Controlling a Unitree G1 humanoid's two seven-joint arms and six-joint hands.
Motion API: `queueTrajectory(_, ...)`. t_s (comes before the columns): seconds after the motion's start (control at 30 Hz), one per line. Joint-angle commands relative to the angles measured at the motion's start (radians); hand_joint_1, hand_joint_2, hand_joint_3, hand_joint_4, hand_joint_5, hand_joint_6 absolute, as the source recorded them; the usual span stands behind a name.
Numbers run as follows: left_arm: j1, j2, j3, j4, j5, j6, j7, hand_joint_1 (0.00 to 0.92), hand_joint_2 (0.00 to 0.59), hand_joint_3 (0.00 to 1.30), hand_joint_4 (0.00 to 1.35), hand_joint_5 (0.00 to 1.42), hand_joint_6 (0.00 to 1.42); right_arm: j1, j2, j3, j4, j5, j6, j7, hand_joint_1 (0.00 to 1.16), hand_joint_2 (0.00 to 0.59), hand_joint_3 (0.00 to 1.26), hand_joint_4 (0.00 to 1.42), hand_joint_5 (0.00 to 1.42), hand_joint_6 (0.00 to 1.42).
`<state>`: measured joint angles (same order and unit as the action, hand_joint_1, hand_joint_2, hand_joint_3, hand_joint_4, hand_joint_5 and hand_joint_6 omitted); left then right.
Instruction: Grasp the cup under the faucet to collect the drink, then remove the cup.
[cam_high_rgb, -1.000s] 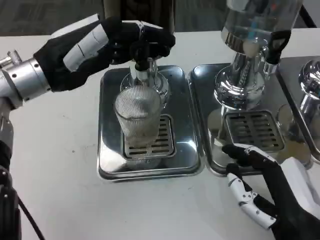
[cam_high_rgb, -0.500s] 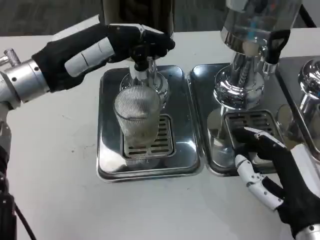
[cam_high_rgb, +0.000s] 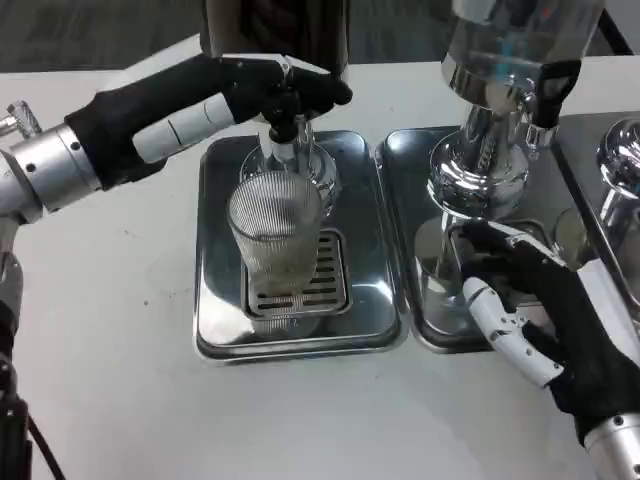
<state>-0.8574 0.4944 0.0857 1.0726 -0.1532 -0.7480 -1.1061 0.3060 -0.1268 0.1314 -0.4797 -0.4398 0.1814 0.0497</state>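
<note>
1. A ribbed clear glass cup (cam_high_rgb: 276, 232) stands upright on the slotted grate (cam_high_rgb: 318, 290) of a stainless drip tray (cam_high_rgb: 215, 310), on the white table (cam_high_rgb: 110, 330).
2. The cup sits directly below the faucet (cam_high_rgb: 285, 125) of the left-hand drink dispenser (cam_high_rgb: 275, 30), whose dark body rises at the top of the head view. A pale layer seems to lie in the bottom of the cup, though the ribbing makes its level hard to judge.
3. The left hand (cam_high_rgb: 240, 90) reaches in from the picture's left, level with the faucet and above the cup. Its dark fingers (cam_high_rgb: 315, 88) are stretched out at the faucet's tap handle; no part of this hand touches the cup.
4. The left silver forearm (cam_high_rgb: 40, 170) slopes down toward the picture's left edge.
5. The right hand (cam_high_rgb: 540, 310) lies over the front part of the second drip tray (cam_high_rgb: 400, 160), well apart from the cup. Its fingers are spread and loosely bent, with nothing between them; the upper fingertips (cam_high_rgb: 470, 232) sit near the chrome base of the second dispenser (cam_high_rgb: 500, 90), and whether they touch it cannot be told.
6. The second dispenser has a clear tank with a black tap at its front and stands on the second tray, just beside the first tray.
7. A third chrome dispenser base (cam_high_rgb: 620, 175) shows at the picture's right edge.
</note>
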Motion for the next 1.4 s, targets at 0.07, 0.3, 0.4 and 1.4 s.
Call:
queueTrajectory(0.07,0.028,0.003,-0.026,-0.017,0.028,-0.045,0.000,0.000,0.090,0.32,0.18,0.18,0.15,-0.039,0.001,-0.003,0.007,0.025,0.029,0.013,0.37,0.398,0.22,0.17,0.21,0.18)
queueTrajectory(0.3,0.031,0.009,-0.037,-0.018,0.030,-0.069,0.013,0.000,0.093,0.31,0.18,0.18,0.15,-0.090,0.001,0.002,0.028,0.079,0.078,0.049,0.40,0.329,0.04,0.07,0.13,0.11)
queueTrajectory(0.4,0.031,0.014,-0.044,-0.014,0.037,-0.085,0.023,0.000,0.093,0.31,0.18,0.18,0.15,-0.133,-0.009,0.016,0.066,0.113,0.090,0.088,0.43,0.282,0.00,0.00,0.05,0.05)
queueTrajectory(1.4,0.050,0.051,-0.100,-0.028,0.120,-0.265,0.154,0.000,0.086,0.30,0.16,0.15,0.15,-0.252,0.004,0.083,0.140,0.143,0.146,0.109,0.43,0.251,0.00,0.00,0.00,0.00)
